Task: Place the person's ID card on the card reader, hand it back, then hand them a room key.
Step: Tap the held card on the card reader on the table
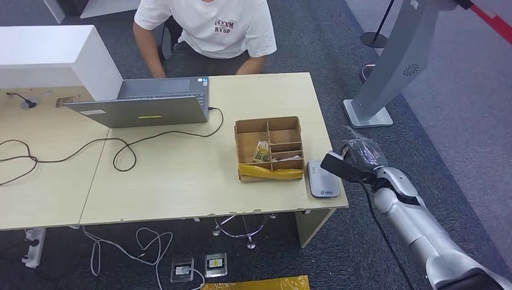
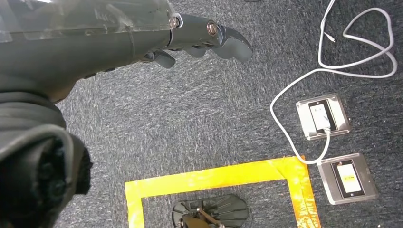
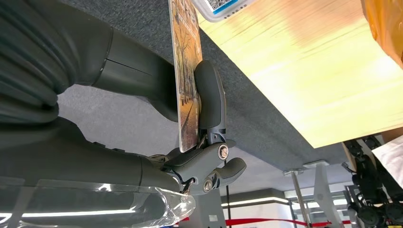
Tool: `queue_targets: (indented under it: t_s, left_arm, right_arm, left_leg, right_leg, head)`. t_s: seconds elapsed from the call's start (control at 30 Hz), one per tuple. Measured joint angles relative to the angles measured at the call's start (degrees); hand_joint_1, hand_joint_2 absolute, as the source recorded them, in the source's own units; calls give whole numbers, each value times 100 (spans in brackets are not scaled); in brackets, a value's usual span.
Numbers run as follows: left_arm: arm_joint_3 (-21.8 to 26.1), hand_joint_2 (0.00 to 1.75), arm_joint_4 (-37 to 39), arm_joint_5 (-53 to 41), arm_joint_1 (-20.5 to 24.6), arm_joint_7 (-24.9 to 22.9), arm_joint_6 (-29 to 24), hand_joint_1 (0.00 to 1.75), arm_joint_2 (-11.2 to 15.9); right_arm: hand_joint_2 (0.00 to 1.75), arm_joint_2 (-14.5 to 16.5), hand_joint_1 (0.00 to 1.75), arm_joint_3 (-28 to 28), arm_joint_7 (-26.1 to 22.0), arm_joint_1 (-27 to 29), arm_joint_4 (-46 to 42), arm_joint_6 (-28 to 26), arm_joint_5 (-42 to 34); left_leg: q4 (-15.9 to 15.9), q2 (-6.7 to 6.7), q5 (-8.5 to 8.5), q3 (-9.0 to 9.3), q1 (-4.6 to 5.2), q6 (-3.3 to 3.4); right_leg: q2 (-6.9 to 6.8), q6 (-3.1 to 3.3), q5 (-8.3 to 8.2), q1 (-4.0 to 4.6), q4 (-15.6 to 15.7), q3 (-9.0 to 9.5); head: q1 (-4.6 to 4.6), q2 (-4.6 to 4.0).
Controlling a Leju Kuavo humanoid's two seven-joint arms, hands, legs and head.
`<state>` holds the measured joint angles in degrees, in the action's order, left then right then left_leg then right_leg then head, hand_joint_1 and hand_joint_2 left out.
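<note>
Grey carpet surrounds a pale wooden desk (image 1: 181, 181) where a person (image 1: 205, 30) sits behind a laptop (image 1: 145, 106). Just off the desk's corner, the right hand (image 1: 356, 156) pinches a card (image 3: 186, 76) on edge between thumb and fingers — held near the card reader (image 1: 323, 179), apparently for placing. Hanging over the floor, the left hand (image 2: 142, 33) grasps nothing, fingers held open.

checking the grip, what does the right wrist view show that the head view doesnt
Right wrist view alone: the card seen edge-on, printed face visible, pinched between thumb and fingers. Head view alone: the person, laptop, cardboard box and the whole table. Both show the right hand, the card reader and the table's edge.
</note>
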<state>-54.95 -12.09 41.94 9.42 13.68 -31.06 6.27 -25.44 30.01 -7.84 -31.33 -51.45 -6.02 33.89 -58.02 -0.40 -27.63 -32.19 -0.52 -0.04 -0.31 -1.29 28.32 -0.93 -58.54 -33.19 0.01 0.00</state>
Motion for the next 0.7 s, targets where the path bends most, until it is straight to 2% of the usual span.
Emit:
queue_targets:
  t_s: [0.7]
  left_arm:
    - [0, 0, 0, -47, 42, -102, 42, 0, 25]
  right_arm:
    - [175, 232, 175, 39, -49, 229, 95, -63, 73]
  left_leg:
    - [0, 1, 0, 1, 0, 0]
  right_leg:
    - [2, 0, 0, 0, 0, -1]
  head:
    - [1, 0]
